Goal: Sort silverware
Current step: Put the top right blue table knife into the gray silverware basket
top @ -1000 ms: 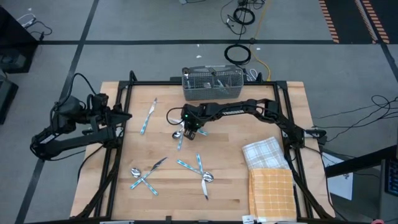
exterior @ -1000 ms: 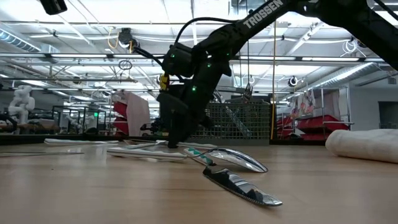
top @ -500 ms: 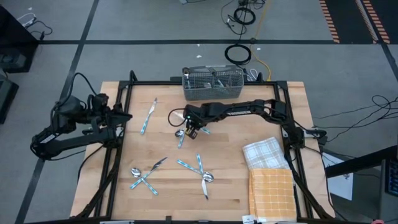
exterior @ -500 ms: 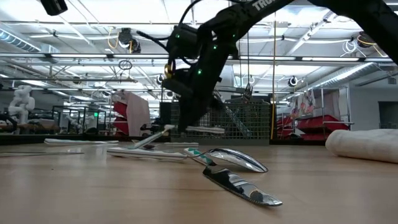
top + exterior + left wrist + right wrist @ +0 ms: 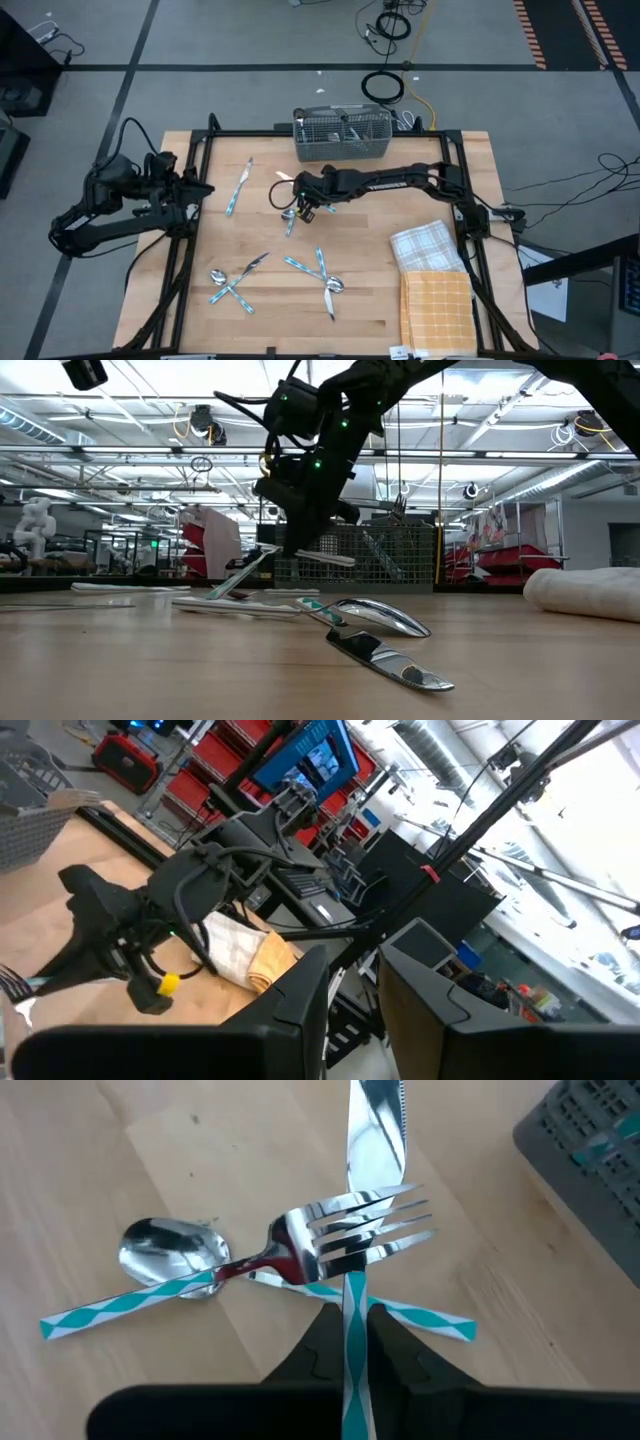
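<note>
While the right pincer [image 5: 303,207] pinches a knife [image 5: 372,1140] mid-frame, a few pieces stand in the caddy [image 5: 343,135]; most silverware [image 5: 275,275] lies on the desk [image 5: 370,300].

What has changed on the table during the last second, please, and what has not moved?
The right gripper, shut on a knife, has risen from the wood and lifted it, tipping up the fork that lies across it. The spoon below, the other silverware, the caddy and the left gripper over the table's left side stayed put.

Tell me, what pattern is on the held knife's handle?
Teal and white diamonds on the knife, clearest in the right wrist view.
</note>
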`<state>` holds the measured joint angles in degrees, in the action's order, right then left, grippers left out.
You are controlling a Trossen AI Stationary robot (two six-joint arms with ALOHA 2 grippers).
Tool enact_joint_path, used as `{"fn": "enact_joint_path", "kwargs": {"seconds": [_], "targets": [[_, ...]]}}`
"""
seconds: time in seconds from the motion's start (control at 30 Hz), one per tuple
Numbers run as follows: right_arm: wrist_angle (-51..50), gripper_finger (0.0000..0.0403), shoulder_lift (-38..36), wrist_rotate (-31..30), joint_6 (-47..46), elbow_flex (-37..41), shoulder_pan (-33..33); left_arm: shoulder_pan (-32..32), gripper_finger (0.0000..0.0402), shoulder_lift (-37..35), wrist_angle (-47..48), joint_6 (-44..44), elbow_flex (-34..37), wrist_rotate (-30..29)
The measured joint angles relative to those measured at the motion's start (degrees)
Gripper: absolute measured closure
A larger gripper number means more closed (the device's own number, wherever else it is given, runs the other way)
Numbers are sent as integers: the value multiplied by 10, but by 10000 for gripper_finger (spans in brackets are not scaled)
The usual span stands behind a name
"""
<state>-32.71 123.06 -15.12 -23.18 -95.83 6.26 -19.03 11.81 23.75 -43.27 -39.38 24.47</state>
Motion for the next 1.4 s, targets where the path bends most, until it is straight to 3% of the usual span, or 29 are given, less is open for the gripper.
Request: {"fn": "enact_joint_path", "kwargs": {"seconds": [0.37, 0.7, 0.97, 1.07, 1.27, 1.4], "targets": [[26, 403, -56, -65, 17, -1, 16, 0, 307, 0, 0, 9, 0, -1], [68, 403, -139, -199, 71, -2, 62, 0, 307, 0, 0, 21, 0, -6], [257, 403, -148, -198, 144, 11, 99, 0, 307, 0, 0, 22, 0, -8], [372, 403, -154, -156, 138, 71, 115, 0, 307, 0, 0, 22, 0, -10], [719, 402, -164, -111, 121, 240, 142, 0, 307, 0, 0, 22, 0, -13], [801, 402, -164, -64, 104, 307, 174, 0, 307, 0, 0, 27, 0, -32]]}}
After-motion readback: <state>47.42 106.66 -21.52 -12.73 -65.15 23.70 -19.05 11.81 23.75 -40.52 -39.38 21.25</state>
